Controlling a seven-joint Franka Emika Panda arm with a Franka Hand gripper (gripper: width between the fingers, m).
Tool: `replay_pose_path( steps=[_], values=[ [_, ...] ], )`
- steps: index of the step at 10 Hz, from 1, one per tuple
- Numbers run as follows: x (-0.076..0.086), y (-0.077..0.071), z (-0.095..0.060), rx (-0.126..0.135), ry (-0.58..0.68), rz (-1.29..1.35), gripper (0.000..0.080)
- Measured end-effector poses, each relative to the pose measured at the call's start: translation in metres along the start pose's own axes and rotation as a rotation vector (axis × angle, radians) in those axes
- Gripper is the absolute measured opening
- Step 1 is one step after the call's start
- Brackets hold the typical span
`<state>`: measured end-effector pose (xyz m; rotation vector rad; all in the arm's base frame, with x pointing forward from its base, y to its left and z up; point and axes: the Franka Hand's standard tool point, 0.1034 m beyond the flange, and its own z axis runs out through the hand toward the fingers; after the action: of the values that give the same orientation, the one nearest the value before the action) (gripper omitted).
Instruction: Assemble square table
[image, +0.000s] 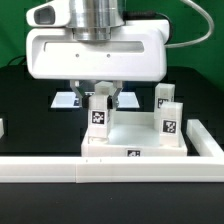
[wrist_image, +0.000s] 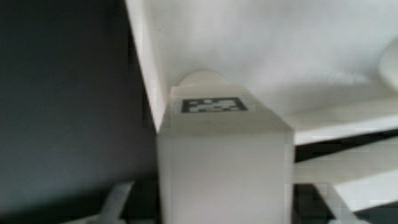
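My gripper (image: 100, 99) is shut on a white leg block (image: 98, 116) with a black-and-white tag, holding it upright over the near corner of the square table's tabletop (image: 135, 138) on the exterior view's left. In the wrist view the leg (wrist_image: 222, 160) fills the gap between the fingers (wrist_image: 130, 203), its tagged end toward the tabletop (wrist_image: 267, 50). A second tagged leg (image: 168, 123) stands upright at the tabletop's corner on the exterior view's right. Whether the held leg touches the tabletop is not clear.
A third leg block (image: 163, 96) stands on the tabletop's far corner on the exterior view's right. The marker board (image: 66, 100) lies at the back on the black table. A long white border rail (image: 90, 172) runs along the front and up the exterior view's right (image: 205, 142). A small white part (image: 2, 128) shows at the left edge.
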<state>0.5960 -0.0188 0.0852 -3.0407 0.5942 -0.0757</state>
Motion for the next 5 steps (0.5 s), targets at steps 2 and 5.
replay_pose_path(
  steps=[2,5],
  values=[
    [-0.0004,-0.0086,0.0006,0.016,0.025,0.209,0.0290],
    [-0.0004,-0.0134,0.0017,0.048,0.030,0.450,0.0290]
  ],
)
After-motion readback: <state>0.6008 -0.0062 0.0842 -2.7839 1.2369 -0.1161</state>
